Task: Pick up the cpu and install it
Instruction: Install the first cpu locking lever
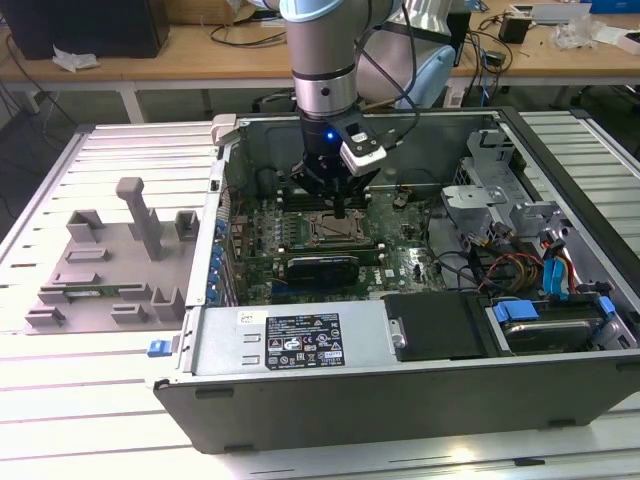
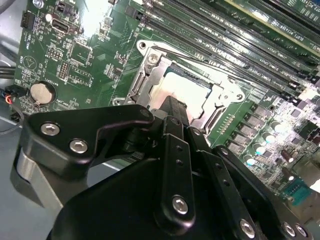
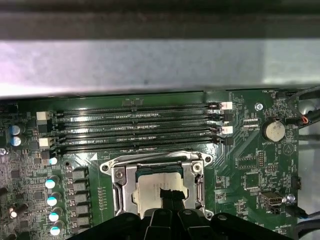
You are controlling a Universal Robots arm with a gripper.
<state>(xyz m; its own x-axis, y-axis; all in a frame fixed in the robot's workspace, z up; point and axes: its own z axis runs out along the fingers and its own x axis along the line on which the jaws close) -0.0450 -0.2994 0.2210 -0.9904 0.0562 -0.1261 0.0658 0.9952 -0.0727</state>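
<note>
The robot arm [image 1: 322, 60] reaches down into the open computer case [image 1: 420, 340] that sits on the counter [image 1: 60, 400], and its black claw [image 1: 345, 207] hangs right over the middle of the green board [image 1: 395, 250]. The cpu [image 3: 152, 187] is lying flat inside the metal socket frame [image 3: 120, 175] on the board, shiny side up. In the first wrist view the tips of the claw sit on the cpu at its 6 o'clock side, pressed close together over the shiny top. In the second wrist view the claw [image 2: 172, 112] covers the 7 o'clock part of the cpu [image 2: 185, 90], and the rest of the chip shows past the tips toward 1 o'clock. The tips look pulled tight together with no gap, and they do not seem to hold the chip by its edges, but whether they touch it I cannot tell. The long dark memory slots [image 3: 135, 130] lie at 12 o'clock from the cpu in the first wrist view, and a round silver battery [image 3: 274, 130] sits at 2 o'clock. In the exterior view a grey parts tray [image 1: 110, 270] rests on the counter at 9 o'clock from the case
</note>
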